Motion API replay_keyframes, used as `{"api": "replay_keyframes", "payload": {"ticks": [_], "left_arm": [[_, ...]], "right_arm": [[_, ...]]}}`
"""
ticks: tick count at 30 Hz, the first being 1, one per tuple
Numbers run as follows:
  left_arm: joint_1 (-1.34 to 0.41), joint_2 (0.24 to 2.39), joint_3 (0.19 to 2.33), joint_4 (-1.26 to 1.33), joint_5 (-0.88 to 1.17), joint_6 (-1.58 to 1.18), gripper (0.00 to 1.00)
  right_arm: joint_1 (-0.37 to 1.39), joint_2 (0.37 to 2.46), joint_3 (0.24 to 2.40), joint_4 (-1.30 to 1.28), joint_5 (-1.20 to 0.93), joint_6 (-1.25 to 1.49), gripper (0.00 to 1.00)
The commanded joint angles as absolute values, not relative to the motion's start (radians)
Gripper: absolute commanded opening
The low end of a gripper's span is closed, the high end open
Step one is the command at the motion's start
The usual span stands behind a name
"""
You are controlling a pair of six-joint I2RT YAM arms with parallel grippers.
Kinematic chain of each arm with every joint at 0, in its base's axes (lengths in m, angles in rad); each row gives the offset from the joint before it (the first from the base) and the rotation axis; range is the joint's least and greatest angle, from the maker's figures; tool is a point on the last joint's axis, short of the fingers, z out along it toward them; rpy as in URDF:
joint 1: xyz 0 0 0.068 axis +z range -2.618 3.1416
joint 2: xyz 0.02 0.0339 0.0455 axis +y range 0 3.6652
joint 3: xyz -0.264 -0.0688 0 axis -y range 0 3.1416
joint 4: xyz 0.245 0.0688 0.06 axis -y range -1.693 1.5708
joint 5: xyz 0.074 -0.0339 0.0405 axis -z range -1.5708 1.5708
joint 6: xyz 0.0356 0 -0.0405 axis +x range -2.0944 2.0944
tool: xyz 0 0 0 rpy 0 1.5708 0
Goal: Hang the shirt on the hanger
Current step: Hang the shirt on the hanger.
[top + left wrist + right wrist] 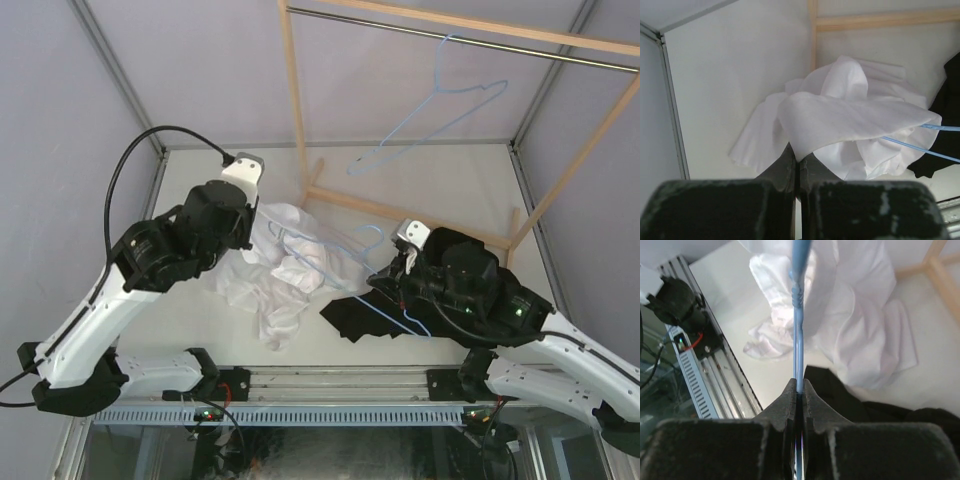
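We find the shirt (285, 268) crumpled in a loose heap on the tabletop (225, 335), roughly midway between the two arms and just in front of the foot of the wooden rack (294, 100). The left gripper (797, 159) comes at it from the left. In the left wrist view its jaws are pressed together with no gap, and a fold of the white fabric runs right down to their tips. We read this as a pinch on the edge of the shirt, whose cloth rises from the tips and drapes away over the rest of the heap.

The right gripper (800, 390) has its jaws clamped on the blue wire of the hanger (801, 300). The wire runs straight out from between them and reaches over the shirt. From above, the hanger's frame lies across the right part of the white heap, and we cannot tell how far the wire passes inside the fabric.

A black garment (365, 315) lies flat on the tabletop beside and partly under the right gripper, its edge touching the shirt. A second hanger (430, 130) hangs on the rack's rail, well apart from both grippers.
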State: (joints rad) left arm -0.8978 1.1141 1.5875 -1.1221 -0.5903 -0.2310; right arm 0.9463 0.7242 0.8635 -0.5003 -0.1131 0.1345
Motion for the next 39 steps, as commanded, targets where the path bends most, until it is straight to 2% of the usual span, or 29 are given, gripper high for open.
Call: {"api": "replay_keyframes", "payload": {"ticks": [1, 9, 13, 18, 26, 39], "left_arm": [[-0.893, 1.187, 1.768, -1.188, -0.571, -0.158, 0.0], [-0.922, 1.3, 1.922, -1.233, -0.534, -0.125, 0.0], [-0.945, 1.328, 1.905, -1.22, -0.527, -0.121, 0.0], [-0.982, 1.341, 1.876, -1.182, -0.485, -0.128, 0.0], [-1.027, 1.335, 1.83, -1.12, -0.444, -0.144, 0.0], [-1.113, 1.307, 1.771, -1.063, -0.435, -0.155, 0.0]], "right_arm": [[0.962, 0.726, 0.969, -0.435, -0.061, 0.09, 0.0], [0.975, 0.807, 1.058, -0.419, -0.157, 0.05, 0.0], [1.009, 0.842, 1.057, -0.408, -0.214, 0.043, 0.0], [1.041, 0.871, 1.044, -0.387, -0.196, 0.054, 0.0], [1.043, 0.843, 0.953, -0.218, -0.138, 0.126, 0.0], [0.97, 0.86, 0.812, 0.006, -0.097, 0.313, 0.0]]}}
